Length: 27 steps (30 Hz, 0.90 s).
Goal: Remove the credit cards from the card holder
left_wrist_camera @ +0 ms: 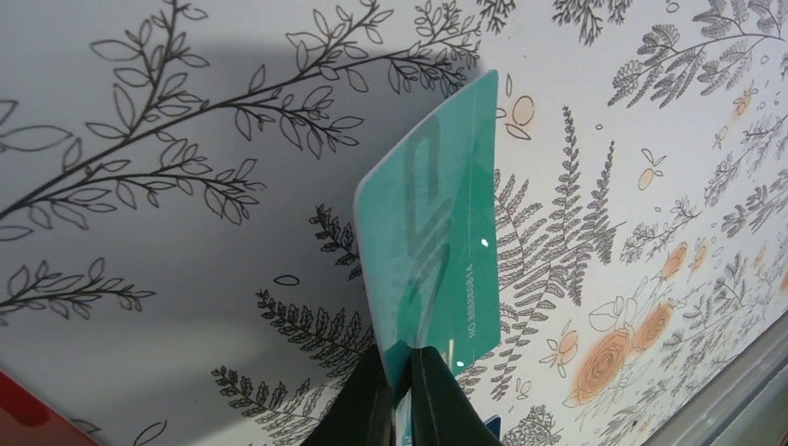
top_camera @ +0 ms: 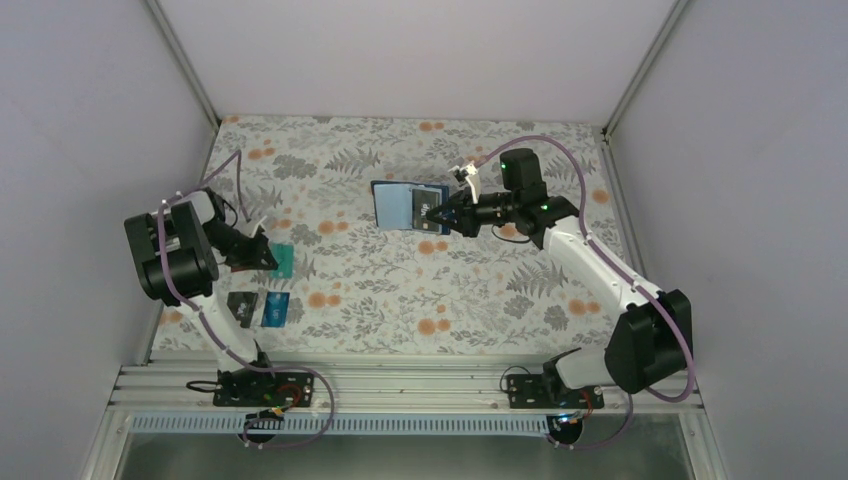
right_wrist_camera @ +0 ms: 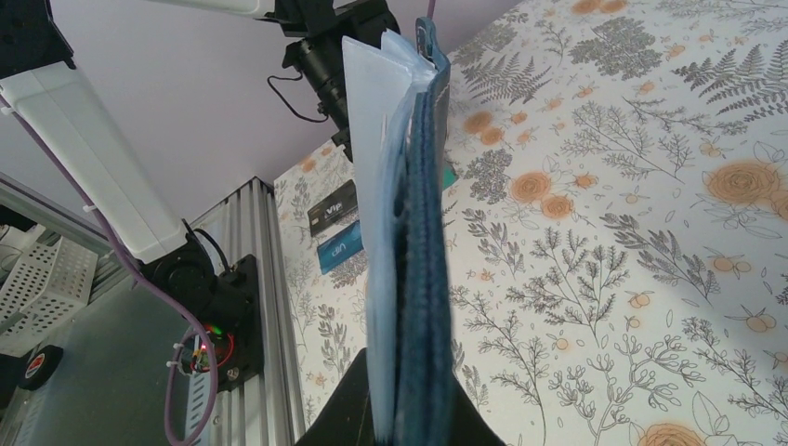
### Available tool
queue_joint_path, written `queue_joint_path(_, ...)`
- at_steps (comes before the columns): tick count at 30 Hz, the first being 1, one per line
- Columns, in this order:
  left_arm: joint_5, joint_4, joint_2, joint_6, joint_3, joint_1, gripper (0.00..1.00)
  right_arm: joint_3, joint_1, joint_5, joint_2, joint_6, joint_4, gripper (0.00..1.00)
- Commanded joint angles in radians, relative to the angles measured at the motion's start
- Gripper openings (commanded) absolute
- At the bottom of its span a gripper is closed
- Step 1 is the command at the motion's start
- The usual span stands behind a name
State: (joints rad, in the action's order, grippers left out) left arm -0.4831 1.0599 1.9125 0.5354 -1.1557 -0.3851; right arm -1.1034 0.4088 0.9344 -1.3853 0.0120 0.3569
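Credit cards: two lie flat on the floral table cloth near the left arm's base, a black card and a blue card, side by side, just apart. A red corner shows at the edge of the left wrist view. Probably the red card, can't confirm.

Just beyond them, the left gripper is pinched tight on the short edge of a teal card. The card sticks out past the fingertips, tilted, and its far edge touches the cloth.

Farther out, mid-table, the right gripper is clamped on the card holder. The holder is open toward the top camera and edge-on in the right wrist view, lifted off the cloth as far as I can tell. The dark rectangle at its right pocket is another card, a black one, beside the fingers.

Step in hand, as I read it: teal card is out and needs setting down.

Next move: bring the teal card down beside the blue one, flatten it, open the jaws, no overlap. Right arm holds the holder steady. Then take out the card still in the right pocket.
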Motion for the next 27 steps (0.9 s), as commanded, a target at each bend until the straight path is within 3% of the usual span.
queue_joint_path(1,0.120,-0.066,0.034,0.000,-0.015,0.002,0.11,-0.025,-0.007,0.018,-0.009,0.022,-0.002,0.04)
queue_joint_path(3,0.124,-0.069,0.028,-0.006,-0.022,0.002,0.20,-0.026,-0.008,0.022,-0.013,0.021,-0.002,0.04)
queue_joint_path(10,0.121,-0.019,-0.044,-0.009,-0.084,0.002,0.35,-0.027,-0.008,0.039,-0.015,0.022,0.001,0.04)
queue_joint_path(14,0.053,0.040,-0.133,-0.002,-0.167,0.012,0.44,-0.030,-0.008,0.064,-0.015,0.020,-0.003,0.04)
queue_joint_path(17,-0.005,0.086,-0.206,0.003,-0.272,0.040,0.59,-0.032,-0.008,0.100,-0.013,0.014,-0.010,0.04)
queue_joint_path(22,-0.181,0.114,-0.329,0.025,-0.434,0.188,0.99,-0.049,-0.003,0.150,-0.019,-0.028,-0.044,0.04)
queue_joint_path(27,-0.505,-0.044,-0.435,-0.022,-0.419,0.398,1.00,-0.067,0.022,0.173,-0.024,-0.115,-0.133,0.04)
